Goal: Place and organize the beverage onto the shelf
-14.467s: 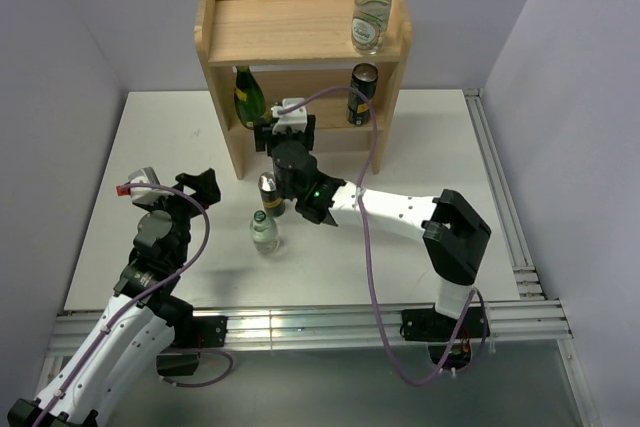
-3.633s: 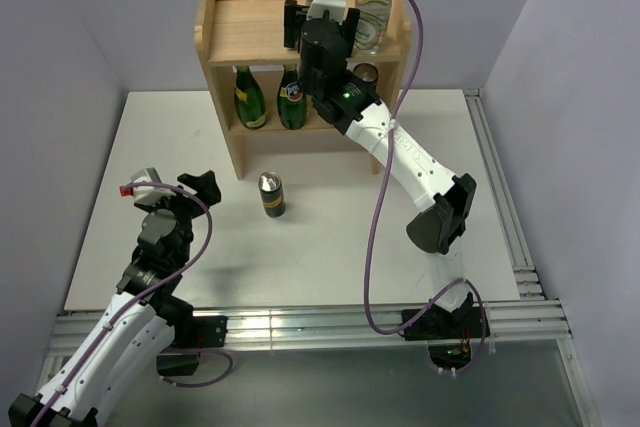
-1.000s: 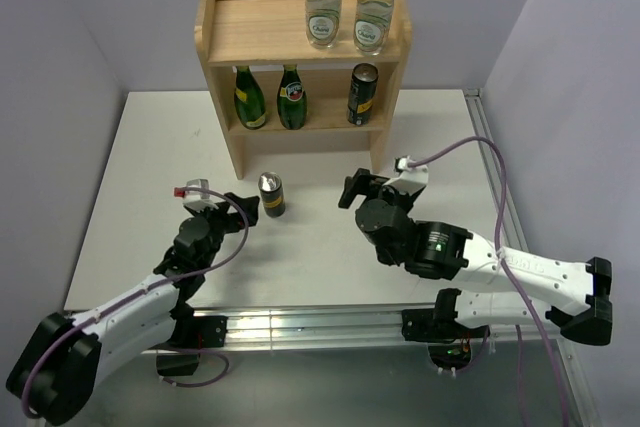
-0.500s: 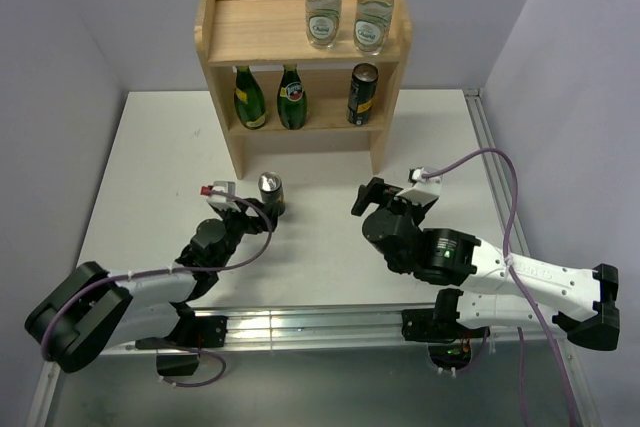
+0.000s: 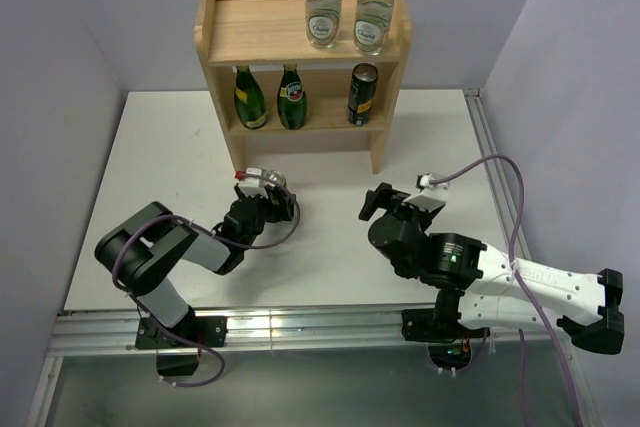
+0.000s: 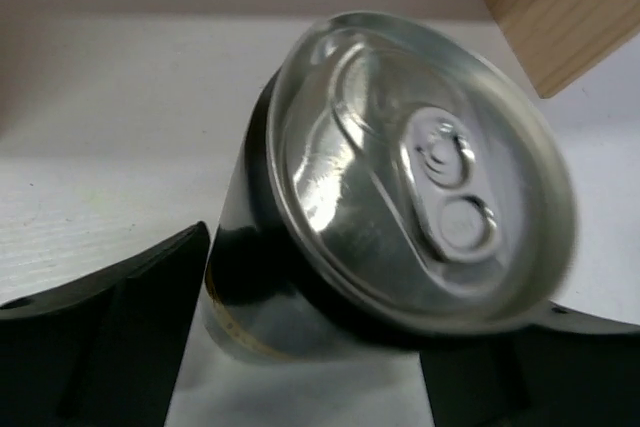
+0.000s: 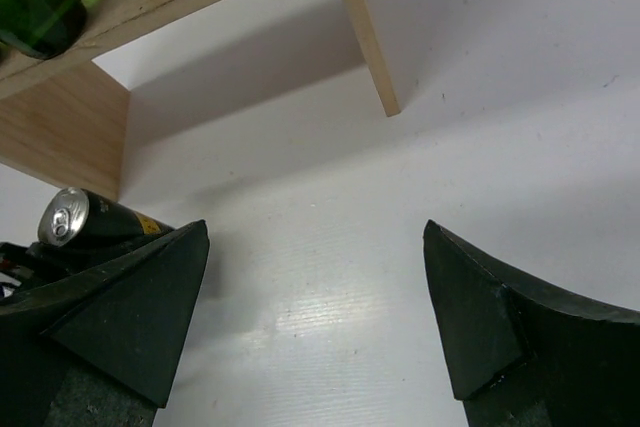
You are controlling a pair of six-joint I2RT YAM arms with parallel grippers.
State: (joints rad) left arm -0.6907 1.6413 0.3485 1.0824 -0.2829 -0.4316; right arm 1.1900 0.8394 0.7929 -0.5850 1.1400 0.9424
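Bright, even light from above. The shelf (image 7: pixel 60 137) throws a soft shadow on the desk (image 7: pixel 500 147) beneath it. Glare streaks the can (image 6: pixel 400 177) lid, whose right rim blurs.

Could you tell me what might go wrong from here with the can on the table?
The left gripper flanks the can, grip unclear; an off-centre close could tip it. The shelf stands close by, so the lift might clip its side panel. Sliding it into the lower tier could knock the standing can or green bottles there.

The shelf (image 5: pixel 258 29) has a lower-tier gap between green bottle (image 5: pixel 291 99) and can (image 5: pixel 362 94).
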